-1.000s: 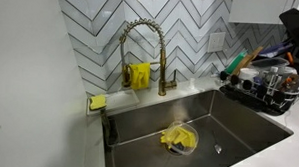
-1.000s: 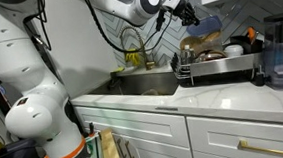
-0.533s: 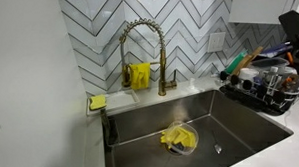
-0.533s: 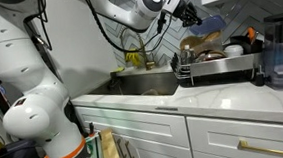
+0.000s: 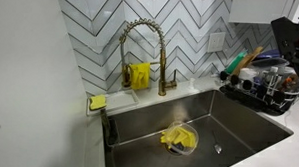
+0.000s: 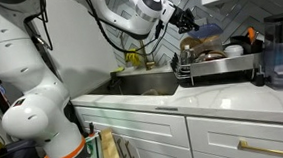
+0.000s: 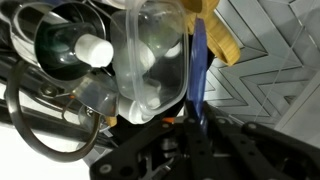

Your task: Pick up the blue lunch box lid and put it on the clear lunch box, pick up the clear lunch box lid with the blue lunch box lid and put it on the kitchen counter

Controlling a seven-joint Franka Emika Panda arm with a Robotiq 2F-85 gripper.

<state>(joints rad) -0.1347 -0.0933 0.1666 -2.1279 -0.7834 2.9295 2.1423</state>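
In an exterior view, the steel sink (image 5: 203, 125) fills the lower frame. A clear container holding a yellow cloth (image 5: 178, 140) lies on its floor, and a brass faucet (image 5: 143, 53) rises behind. The dish rack (image 5: 264, 93) sits at the right, crowded with utensils, and a strip of white tabletop (image 5: 290, 163) shows in the lower right corner. A dark mass at the upper right edge is probably the arm's end. Neither the jaws nor the lid can be made out here.

In an exterior view from the cabinet side, the arm reaches over the sink. The tool (image 6: 185, 19) hangs above the dish rack with the blue lunch box lid (image 6: 206, 30) at its tip. The lid is raised clear of the rack's contents and is well apart from the tabletop in front.

In the wrist view, the lid shows edge-on as a thin blue strip running down into the tool at the bottom of the frame, with the jaws clamped together on it. Just beside it is what looks like the clear lunch box (image 7: 150, 60), next to a glass jar with a white cap (image 7: 75, 50) and a yellow item (image 7: 222, 40).

The lid is probably light, thin and fairly stiff, with smooth, slippery plastic faces. Pinched at one edge it may pivot or slide, so a hold near the middle of a long side seems safest. The clear box also looks light and may shift when the lid is pressed onto it.
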